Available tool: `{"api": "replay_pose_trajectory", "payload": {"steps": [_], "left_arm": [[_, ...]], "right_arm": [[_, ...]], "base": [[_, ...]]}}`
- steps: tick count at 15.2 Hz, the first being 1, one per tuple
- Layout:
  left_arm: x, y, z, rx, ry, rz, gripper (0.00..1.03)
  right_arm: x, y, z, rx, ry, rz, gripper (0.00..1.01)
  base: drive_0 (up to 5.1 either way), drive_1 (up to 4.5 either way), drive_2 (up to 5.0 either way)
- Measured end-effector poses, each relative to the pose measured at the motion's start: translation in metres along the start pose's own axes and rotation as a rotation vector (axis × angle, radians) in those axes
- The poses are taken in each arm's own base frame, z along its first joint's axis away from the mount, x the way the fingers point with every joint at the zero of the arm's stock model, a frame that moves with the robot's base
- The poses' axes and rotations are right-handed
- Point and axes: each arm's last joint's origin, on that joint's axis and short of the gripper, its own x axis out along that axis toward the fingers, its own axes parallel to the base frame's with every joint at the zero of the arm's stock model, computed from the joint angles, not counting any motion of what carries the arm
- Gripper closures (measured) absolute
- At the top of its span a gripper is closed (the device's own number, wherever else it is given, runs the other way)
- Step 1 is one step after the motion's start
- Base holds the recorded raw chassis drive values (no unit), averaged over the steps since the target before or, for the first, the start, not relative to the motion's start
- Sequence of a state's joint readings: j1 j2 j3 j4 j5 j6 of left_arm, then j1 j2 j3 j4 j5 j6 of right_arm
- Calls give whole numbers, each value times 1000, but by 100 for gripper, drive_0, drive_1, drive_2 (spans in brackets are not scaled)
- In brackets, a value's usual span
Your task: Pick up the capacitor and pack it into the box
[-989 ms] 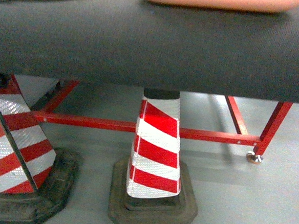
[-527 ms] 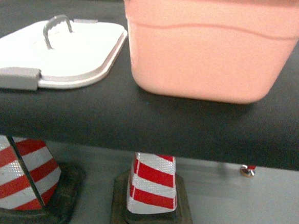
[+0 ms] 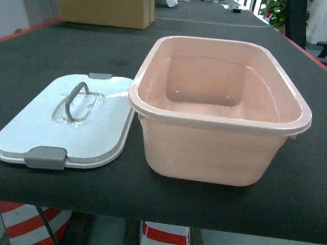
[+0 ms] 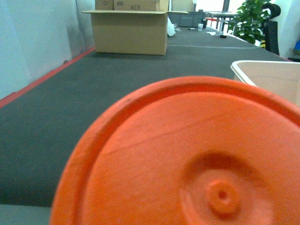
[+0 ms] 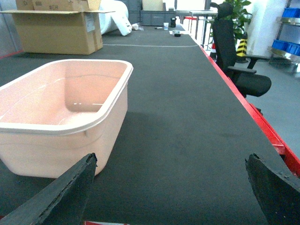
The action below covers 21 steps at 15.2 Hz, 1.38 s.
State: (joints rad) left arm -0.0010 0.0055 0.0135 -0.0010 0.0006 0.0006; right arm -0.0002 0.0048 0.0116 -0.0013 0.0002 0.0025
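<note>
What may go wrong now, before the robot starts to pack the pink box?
1. The capacitor, most likely the orange disc in the left gripper, shows only in part, so its grip may be hard to judge.
2. The box stands near the table's front edge; a push might slide it off.
3. The orange disc blocks most of the left wrist view, so that arm sees little.
4. The lid lies touching the box and might get knocked.

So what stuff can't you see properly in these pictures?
- Left gripper: left wrist view, hidden behind a big orange disc.
- Right gripper: only two fingertips show at the bottom edge, wide apart.
- Capacitor: most likely that orange disc, cut off by the view's edge; the pink box looks empty.
- Cardboard carton: cut off by the head view's top edge.
</note>
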Motion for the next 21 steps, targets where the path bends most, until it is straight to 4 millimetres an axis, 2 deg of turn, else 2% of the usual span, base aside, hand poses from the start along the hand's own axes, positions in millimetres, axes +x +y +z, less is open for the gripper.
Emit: {"api": "replay_pose_trajectory", "payload": {"steps": [21], "left_arm": [[0,0,0,0,5,1,59]], "right_arm": [[0,0,0,0,4,0,3]], "base": [[0,0,0]]}}
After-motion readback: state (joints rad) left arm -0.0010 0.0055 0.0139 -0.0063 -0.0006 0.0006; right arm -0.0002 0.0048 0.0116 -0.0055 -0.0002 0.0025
